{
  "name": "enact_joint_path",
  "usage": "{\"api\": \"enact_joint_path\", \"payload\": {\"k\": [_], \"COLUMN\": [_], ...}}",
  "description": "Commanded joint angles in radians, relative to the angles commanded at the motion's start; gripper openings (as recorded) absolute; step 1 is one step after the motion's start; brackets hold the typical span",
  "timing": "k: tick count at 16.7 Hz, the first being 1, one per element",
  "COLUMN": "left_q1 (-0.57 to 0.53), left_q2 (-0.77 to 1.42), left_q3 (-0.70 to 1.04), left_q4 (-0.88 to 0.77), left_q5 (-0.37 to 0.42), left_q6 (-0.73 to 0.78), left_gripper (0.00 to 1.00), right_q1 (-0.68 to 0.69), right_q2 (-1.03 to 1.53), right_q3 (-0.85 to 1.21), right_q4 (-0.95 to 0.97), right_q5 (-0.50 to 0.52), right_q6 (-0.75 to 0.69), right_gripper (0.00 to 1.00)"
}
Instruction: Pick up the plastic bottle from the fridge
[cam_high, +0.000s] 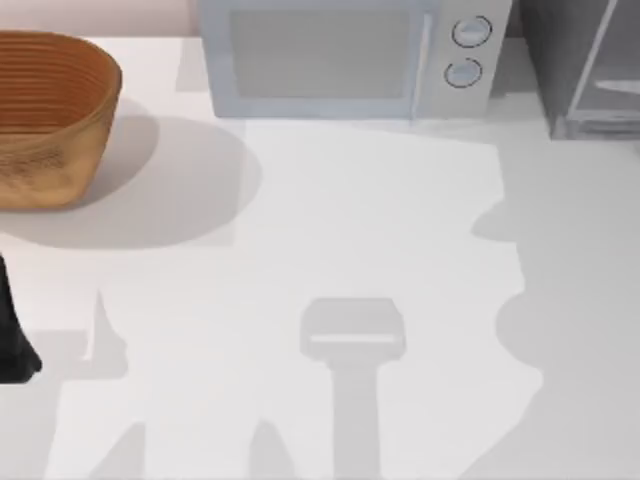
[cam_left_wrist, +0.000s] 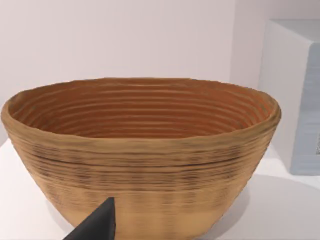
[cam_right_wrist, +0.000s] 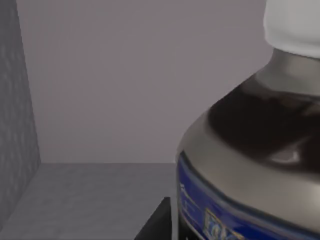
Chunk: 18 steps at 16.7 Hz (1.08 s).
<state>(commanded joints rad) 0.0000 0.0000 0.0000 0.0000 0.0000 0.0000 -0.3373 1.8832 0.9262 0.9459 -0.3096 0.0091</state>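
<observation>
**Plastic bottle inside fridge compartment; right claw close beside it**

Item 1. Plastic bottle (cam_right_wrist: 250, 165). In the right wrist view it stands upright and very near the camera. White cap on top, clear shoulder with dark contents showing through, blue label band below. It rests inside a grey-walled compartment: a plain back wall, a speckled side wall and a flat grey floor are visible around it.

Item 2. Fridge (cam_high: 590, 65). Tall dark grey box at the far right corner of the desk in the top view, with a pale glassy panel and light frame. The grey interior in the right wrist view appears to be its compartment; the bottle is the one article seen in it.

Item 3. Right claw (cam_right_wrist: 157, 222). A dark finger tip sits low in the right wrist view, just beside the bottle's label. Whether it touches the bottle, and how wide the claw stands, cannot be told.

Item 4. Microwave (cam_high: 340, 55). Light grey, two round dials, at the far edge of the desk just left of the fridge. Door shut; contents not visible.

Item 5. Basket (cam_high: 50, 115). Woven, brown, oval, at the far left of the desk (cam_high: 380, 220). The left wrist view looks into its ribbed interior; what shows of the inside holds nothing.

Item 6. Left claw (cam_left_wrist: 97, 225). Parked at the left edge of the desk, near the basket. One dark finger tip shows; opening cannot be told.
</observation>
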Motion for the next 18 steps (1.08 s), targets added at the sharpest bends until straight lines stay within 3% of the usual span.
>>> {"api": "enact_joint_path", "payload": {"k": [7,18], "left_q1": [0.0,0.0], "left_q2": [0.0,0.0], "left_q3": [0.0,0.0], "left_q4": [0.0,0.0], "left_q5": [0.0,0.0], "left_q6": [0.0,0.0], "left_gripper": [1.0,1.0], "right_q1": [0.06,0.242], "right_q2": [-0.33,-1.431], "right_q3": [-0.152,-0.701], "right_q4": [-0.156,-0.715], "right_q5": [0.059,0.227], "right_q6": [-0.012,-0.004], "right_gripper": [0.0,0.0]}}
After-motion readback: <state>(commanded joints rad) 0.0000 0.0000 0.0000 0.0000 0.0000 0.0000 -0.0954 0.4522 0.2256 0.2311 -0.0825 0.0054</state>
